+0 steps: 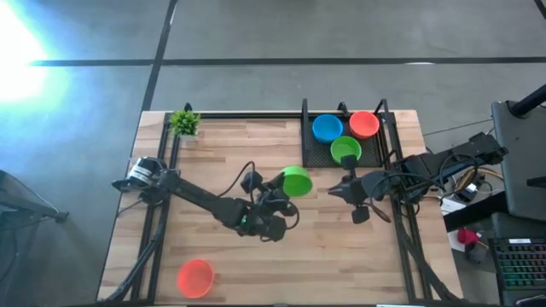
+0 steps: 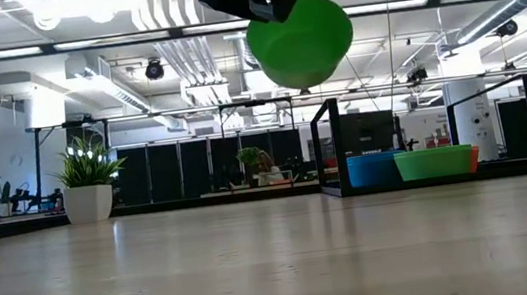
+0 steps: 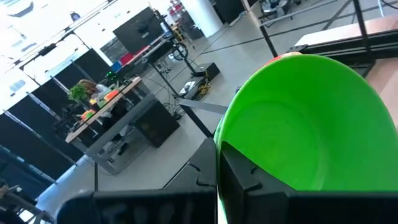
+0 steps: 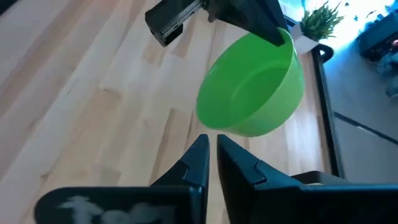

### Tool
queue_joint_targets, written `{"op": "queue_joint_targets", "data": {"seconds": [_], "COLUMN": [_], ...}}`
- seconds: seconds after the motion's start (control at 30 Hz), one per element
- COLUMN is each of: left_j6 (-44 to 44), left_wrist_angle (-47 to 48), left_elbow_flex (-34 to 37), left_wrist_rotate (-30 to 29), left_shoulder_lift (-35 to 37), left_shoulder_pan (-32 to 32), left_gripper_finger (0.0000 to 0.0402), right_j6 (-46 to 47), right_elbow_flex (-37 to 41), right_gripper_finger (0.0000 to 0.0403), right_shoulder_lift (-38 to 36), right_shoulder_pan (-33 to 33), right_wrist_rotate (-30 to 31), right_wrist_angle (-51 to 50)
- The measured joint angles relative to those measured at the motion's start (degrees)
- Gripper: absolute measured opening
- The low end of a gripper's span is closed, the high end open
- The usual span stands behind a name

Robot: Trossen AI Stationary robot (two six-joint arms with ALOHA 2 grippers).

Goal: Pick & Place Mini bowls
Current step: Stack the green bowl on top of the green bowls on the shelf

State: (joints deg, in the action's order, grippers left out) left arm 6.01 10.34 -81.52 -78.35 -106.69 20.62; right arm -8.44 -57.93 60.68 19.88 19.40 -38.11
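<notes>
Green bowl (image 1: 297, 181) hangs above mid-table, pinched by its rim in the left gripper (image 1: 286, 186); right gripper (image 4: 211, 155), fingers nearly together, waits just beside; tilted thin-rim hold could slip before the tray (image 1: 308, 152).

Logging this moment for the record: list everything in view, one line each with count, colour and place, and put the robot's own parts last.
held bowl: one, green, lifted clear of the table, near the middle.
tray bowls: three, blue, orange and green, in the black tray.
loose bowl: one, orange, on the table near the front left.
black tray: one, black frame, back right of the table.
potted plant: one, green in a white pot, back left corner.
table: one, light wood.
left hand: dark, shut on the held bowl's rim.
right hand: dark, shut and empty, just right of the held bowl.
</notes>
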Motion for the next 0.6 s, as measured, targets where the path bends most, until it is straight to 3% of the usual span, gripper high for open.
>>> {"op": "queue_joint_targets", "data": {"seconds": [0.13,0.3,0.5,0.6], "left_j6": [-0.03,-0.28,-2.17,-3.9], "left_wrist_angle": [-0.08,-0.52,-0.6,-1.16], "left_elbow_flex": [0.06,0.07,-0.11,-0.11], "left_wrist_rotate": [0.44,0.45,0.46,0.42], "left_shoulder_lift": [0.0,0.0,0.0,0.0], "left_shoulder_pan": [-0.32,-0.37,-0.37,-0.37], "left_gripper_finger": [0.0,0.0,0.0,0.0], "right_j6": [-1.56,-2.43,-6.08,-7.78], "right_elbow_flex": [0.07,0.09,0.15,0.11], "right_gripper_finger": [0.0059,0.0098,0.0121,0.0127], "right_shoulder_lift": [0.76,3.0,7.39,9.37], "right_shoulder_pan": [-0.04,-0.18,-0.37,-0.39], "right_wrist_rotate": [1.16,8.05,8.58,13.95], "right_wrist_angle": [1.7,8.92,14.73,17.37]}}
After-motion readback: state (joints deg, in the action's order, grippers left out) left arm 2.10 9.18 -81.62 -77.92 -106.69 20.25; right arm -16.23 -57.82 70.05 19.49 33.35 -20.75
